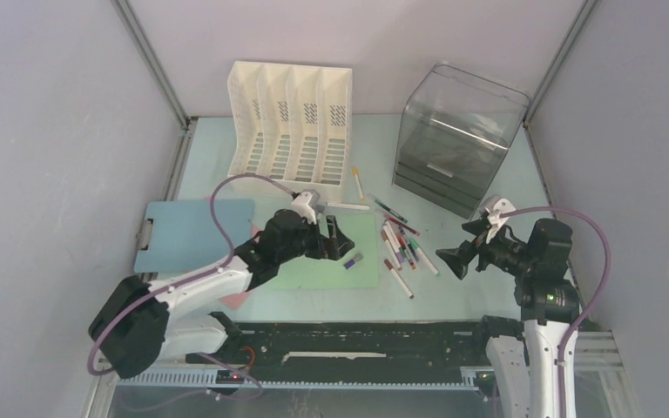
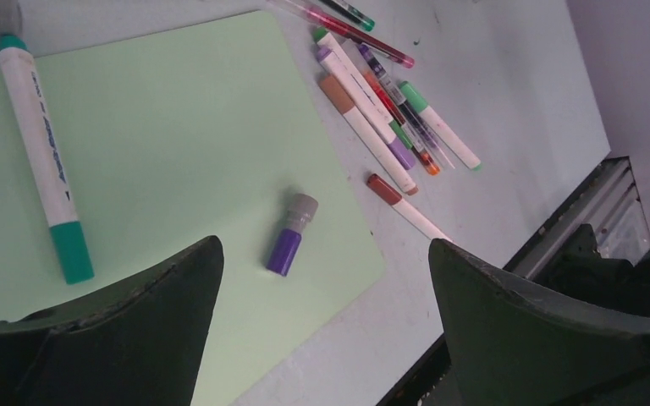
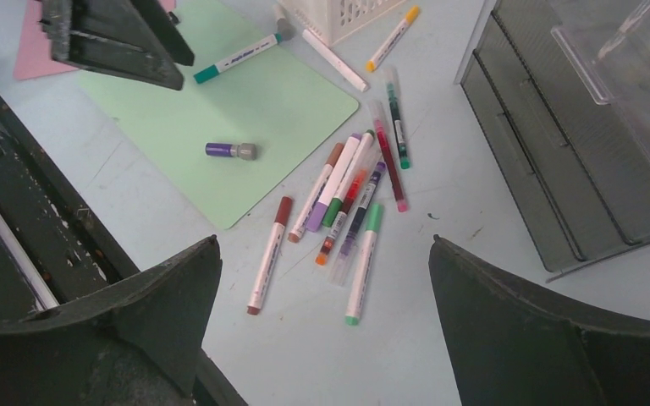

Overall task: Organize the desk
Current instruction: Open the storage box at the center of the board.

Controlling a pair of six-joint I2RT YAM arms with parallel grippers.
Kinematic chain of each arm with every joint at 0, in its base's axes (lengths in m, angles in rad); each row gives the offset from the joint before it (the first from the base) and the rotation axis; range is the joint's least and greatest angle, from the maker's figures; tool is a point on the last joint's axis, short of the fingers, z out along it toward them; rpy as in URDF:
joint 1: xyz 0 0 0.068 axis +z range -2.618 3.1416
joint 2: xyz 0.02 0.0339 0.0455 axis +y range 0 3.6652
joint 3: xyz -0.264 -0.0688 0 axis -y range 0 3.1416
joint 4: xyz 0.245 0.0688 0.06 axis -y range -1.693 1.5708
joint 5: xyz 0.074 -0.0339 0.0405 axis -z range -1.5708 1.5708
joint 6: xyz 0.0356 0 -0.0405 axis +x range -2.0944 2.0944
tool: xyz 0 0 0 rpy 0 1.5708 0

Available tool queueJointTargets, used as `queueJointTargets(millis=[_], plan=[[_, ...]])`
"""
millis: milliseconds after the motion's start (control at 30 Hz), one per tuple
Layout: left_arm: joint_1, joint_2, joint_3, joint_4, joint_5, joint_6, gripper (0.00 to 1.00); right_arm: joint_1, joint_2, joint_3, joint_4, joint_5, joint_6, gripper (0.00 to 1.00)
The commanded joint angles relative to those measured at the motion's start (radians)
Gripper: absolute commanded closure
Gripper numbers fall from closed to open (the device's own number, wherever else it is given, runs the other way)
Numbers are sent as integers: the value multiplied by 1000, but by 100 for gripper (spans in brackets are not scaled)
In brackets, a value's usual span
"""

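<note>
Left gripper [image 1: 338,239] and right gripper [image 1: 453,261] hang spread, empty. The desk [image 1: 479,300] looks rigid, slick; light markers [image 3: 349,193] mid-frame may roll, so pinch mid-barrel.

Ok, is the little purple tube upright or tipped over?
Tipped over. The purple tube lies on its side on the green sheet, apart from the marker pile.

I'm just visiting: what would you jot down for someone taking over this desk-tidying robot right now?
Left hand: open, empty, over the green sheet.
Right hand: open, empty, facing the loose markers.
Desk: markers scattered beside the sheet; purple tube on it; blue clipboard at left; white rack and drawer unit at back.
Done: nothing visibly put away.
Left: all of the above.
</note>
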Motion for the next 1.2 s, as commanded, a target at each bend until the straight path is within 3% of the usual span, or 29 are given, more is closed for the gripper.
queueJointTargets(millis=[0,200,433,667,733,933,1167], plan=[[-17,99,103,65,-42,-4,1,12,-2,29,-10,14,-52,0],[-34,149,164,-1,-97,59,1,15,0,28,6,69,-32,0],[-27,126,255,-212,-305,244,0,15,-6,29,3,99,-38,0],[-15,145,249,-180,-215,219,0,15,-2,29,8,134,-36,0],[4,156,237,-105,-128,167,0,15,-1,28,15,141,-26,0],[39,248,195,317,154,-88,6,22,14,29,60,215,56,0],[-4,458,332,624,168,-359,6,17,12,30,134,394,215,0]])
